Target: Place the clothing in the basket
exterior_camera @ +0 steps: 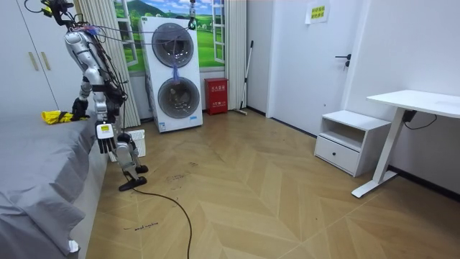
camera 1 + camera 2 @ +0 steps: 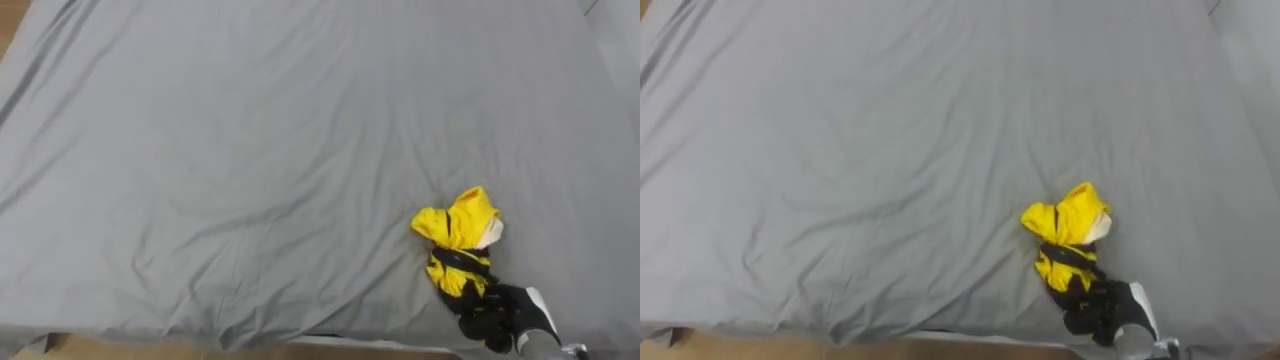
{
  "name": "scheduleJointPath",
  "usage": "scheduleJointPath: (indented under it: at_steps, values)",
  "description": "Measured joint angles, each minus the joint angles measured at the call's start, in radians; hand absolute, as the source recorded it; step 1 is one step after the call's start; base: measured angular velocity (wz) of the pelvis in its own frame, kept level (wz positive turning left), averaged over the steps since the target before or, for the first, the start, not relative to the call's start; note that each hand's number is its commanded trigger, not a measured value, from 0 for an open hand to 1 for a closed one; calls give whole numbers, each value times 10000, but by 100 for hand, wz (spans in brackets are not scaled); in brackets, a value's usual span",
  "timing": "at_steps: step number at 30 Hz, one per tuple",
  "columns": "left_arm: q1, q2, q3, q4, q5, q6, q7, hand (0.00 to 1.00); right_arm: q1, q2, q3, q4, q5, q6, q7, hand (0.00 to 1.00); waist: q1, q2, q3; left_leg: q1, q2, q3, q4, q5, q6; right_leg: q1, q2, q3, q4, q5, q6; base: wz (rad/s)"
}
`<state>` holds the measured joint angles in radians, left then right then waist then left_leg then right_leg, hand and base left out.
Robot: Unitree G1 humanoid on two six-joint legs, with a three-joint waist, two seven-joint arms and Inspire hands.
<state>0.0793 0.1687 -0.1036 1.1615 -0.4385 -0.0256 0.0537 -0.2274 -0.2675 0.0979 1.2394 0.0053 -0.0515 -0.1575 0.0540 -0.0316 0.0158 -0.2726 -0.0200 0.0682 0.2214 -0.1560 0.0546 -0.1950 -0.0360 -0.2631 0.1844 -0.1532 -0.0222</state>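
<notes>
Here the yellow garment (image 2: 455,238) lies crumpled on the grey bed (image 2: 250,150) near its front edge, its long axis running away from the right hand (image 2: 505,318). The hand touches the garment's nearest end, but I cannot tell its grip.

I see a grey bed (image 1: 36,165) on a herringbone wood floor (image 1: 273,201). Stacked washers (image 1: 175,75) stand at the far wall (image 1: 287,57), a white desk (image 1: 417,103) and cabinet (image 1: 348,140) at the room view's right.
</notes>
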Motion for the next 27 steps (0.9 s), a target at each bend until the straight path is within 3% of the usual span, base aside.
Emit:
scheduleJointPath:
  at_steps: [4,10,27]
  values:
    - [2,3,-103,81,-23,11,-1,0,228,37,431,282,-66,282,98,100,146,95,3,-231,2,3,38,4,-6,-202,-2,-8,13,2,-3,0]
    - [-11,-2,-245,138,-121,-27,-10,0,362,168,669,259,-87,269,96,100,296,108,-5,-440,-11,-7,130,11,-3,-368,-11,-7,10,2,-3,0]
    - [-22,13,-346,142,-320,-64,-17,0,354,158,740,-59,-138,274,74,100,299,61,-12,-612,-50,-161,126,43,13,-508,-99,-79,11,2,-4,2]
